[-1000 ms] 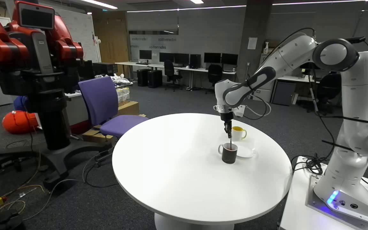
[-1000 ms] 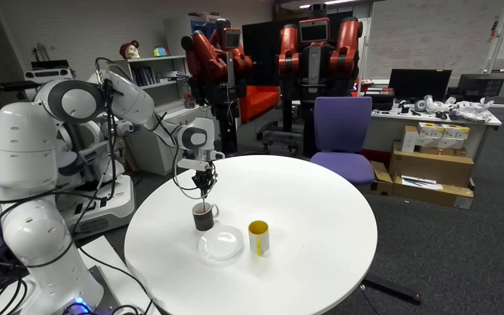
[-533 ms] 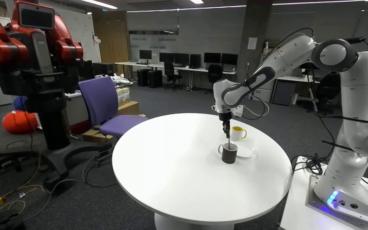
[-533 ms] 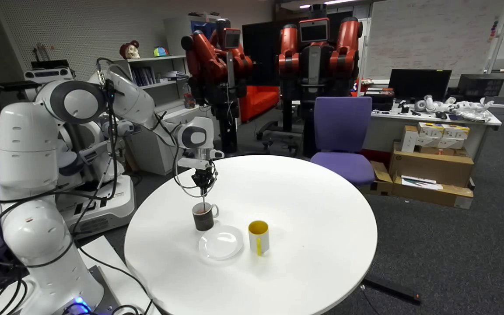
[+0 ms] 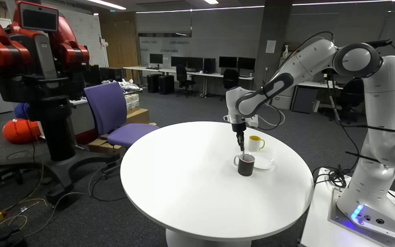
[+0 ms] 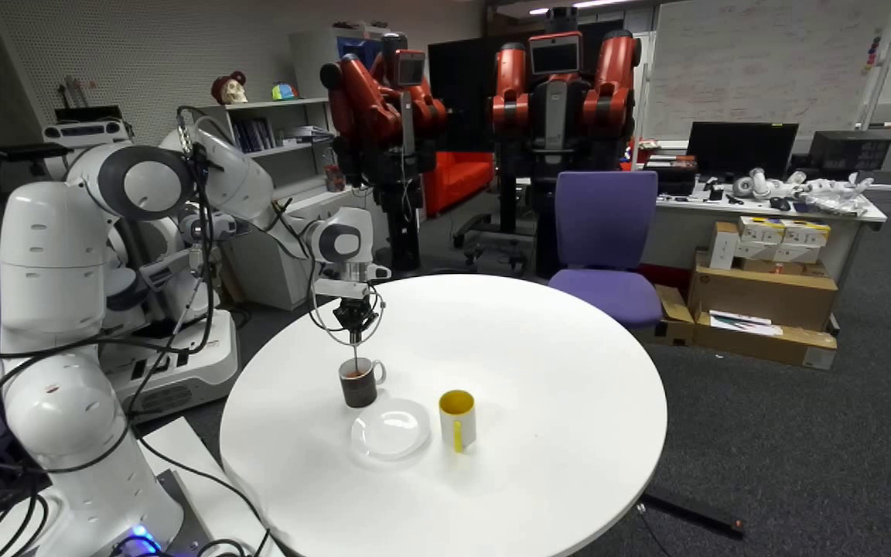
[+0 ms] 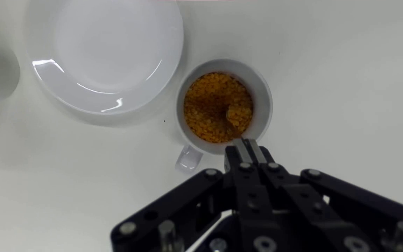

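My gripper (image 5: 241,149) is shut on the thin handle of a spoon (image 6: 356,357), pointing down over a dark mug with a white rim and handle (image 5: 245,168). The spoon reaches into the mug; in the wrist view its lower part (image 7: 234,130) dips into orange grains (image 7: 205,129) inside. The gripper (image 7: 245,141) appears above the mug's rim (image 7: 262,101). The mug also shows in an exterior view (image 6: 358,391), upright. Beside it lies a white plate (image 6: 391,429), bare on top. A white mug with a yellow inside and handle (image 6: 448,424) stands past the plate.
Everything stands on a round white table (image 5: 190,192). The arm's base is on a white side table (image 5: 317,219) at its edge. A purple chair (image 6: 606,232) is beside the round table. Red robots (image 6: 558,93) stand behind. Loose cables (image 5: 336,176) lie near the base.
The gripper has shifted slightly to the left in both exterior views, with the spoon moving inside the mug. The dark mug has shifted very slightly. The plate and yellow mug have not moved.
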You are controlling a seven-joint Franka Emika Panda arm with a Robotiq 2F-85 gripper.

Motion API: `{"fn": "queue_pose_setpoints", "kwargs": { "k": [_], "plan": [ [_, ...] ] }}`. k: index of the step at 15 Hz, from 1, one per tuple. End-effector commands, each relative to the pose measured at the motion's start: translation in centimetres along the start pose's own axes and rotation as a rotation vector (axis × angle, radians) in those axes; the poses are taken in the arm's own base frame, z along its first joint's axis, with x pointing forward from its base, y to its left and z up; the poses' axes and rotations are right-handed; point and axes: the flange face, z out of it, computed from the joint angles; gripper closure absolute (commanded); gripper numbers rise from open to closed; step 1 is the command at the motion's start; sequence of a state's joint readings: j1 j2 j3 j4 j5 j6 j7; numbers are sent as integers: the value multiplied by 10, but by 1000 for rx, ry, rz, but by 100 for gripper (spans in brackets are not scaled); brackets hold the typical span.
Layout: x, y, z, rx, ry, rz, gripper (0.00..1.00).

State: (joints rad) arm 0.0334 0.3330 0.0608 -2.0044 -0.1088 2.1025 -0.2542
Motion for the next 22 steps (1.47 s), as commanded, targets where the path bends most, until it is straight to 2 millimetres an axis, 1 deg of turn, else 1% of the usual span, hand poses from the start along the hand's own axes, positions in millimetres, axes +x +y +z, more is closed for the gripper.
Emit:
{"fn": "queue_pose_setpoints", "kwargs": {
  "k": [1,9,14,22],
  "plan": [
    [0,-5,-6,-3,8,-39,100],
    [-12,-6,-5,2,-17,-23,100],
    [-20,-7,-8,-7,-41,-10,100],
    [-20,7,-13,-33,-26,23,100]
  ]
}}
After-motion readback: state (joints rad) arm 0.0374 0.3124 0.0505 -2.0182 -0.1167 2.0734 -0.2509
